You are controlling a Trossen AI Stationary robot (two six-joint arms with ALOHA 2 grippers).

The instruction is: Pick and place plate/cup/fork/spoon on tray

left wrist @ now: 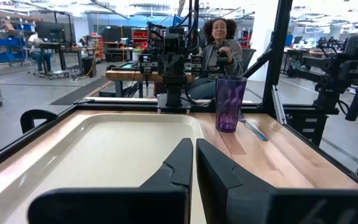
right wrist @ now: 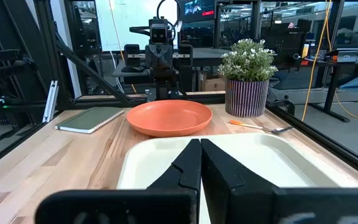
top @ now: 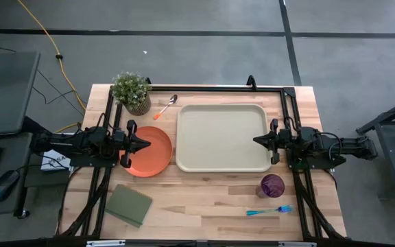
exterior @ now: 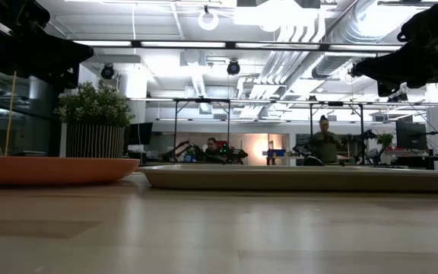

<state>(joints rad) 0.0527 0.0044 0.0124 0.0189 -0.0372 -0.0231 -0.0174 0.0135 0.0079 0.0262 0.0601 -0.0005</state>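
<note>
The orange-red plate (top: 149, 152) lies flat on the table left of the beige tray (top: 223, 137). The purple cup (top: 272, 185) stands upright near the tray's near right corner. The blue fork (top: 269, 210) lies near the table's near edge. The orange-handled spoon (top: 165, 108) lies at the far side beside the plant. My left gripper (top: 147, 144) is shut and empty, hovering over the plate's left part. My right gripper (top: 256, 140) is shut and empty, hovering over the tray's right edge. The plate (right wrist: 169, 117) and spoon (right wrist: 261, 126) show in the right wrist view, the cup (left wrist: 230, 103) in the left.
A potted plant (top: 132, 92) stands at the table's far left. A green square pad (top: 129, 204) lies at the near left. A black frame rail (top: 211, 88) runs along the far edge. A person (left wrist: 219, 50) sits beyond the table.
</note>
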